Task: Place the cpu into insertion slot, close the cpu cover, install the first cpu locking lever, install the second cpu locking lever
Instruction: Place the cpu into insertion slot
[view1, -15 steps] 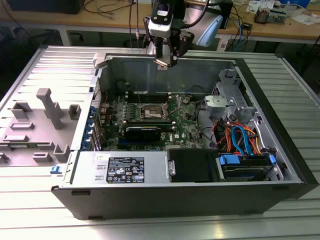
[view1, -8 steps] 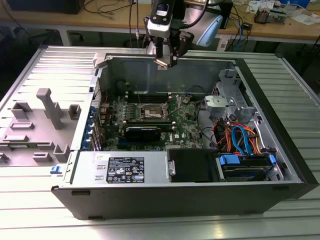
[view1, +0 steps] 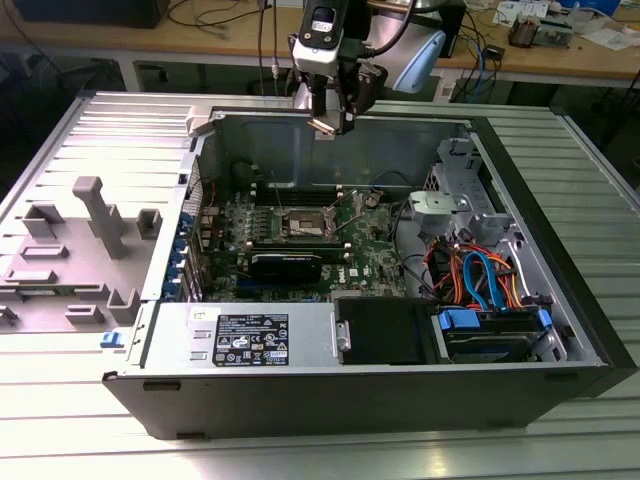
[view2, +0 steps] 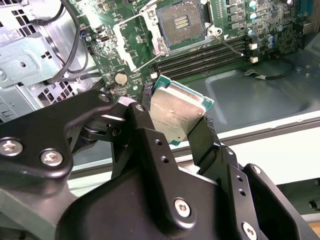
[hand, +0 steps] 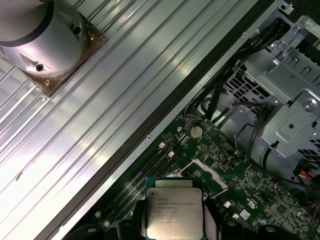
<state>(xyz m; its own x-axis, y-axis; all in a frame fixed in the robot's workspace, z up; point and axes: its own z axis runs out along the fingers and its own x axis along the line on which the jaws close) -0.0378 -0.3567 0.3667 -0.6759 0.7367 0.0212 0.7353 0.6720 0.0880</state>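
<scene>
I saw the open computer case (view1: 350, 400) walling in the green motherboard (view1: 375, 250). My gripper (view1: 328, 125) hung well above the insertion slot (view2: 181, 22), clear of it. That slot lay uncovered. The jaws were clenched on opposite edges of the cpu (view2: 177, 115), holding it aloft over the slot.

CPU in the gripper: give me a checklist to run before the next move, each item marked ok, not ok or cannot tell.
1. cpu clamped in the gripper: ok.
2. insertion slot centre bare: ok.
3. cpu cover swung off the slot: ok.
4. cpu directly over the slot: not ok, it hangs off to one side.
5. cpu corners matched to the slot: cannot tell.
</scene>
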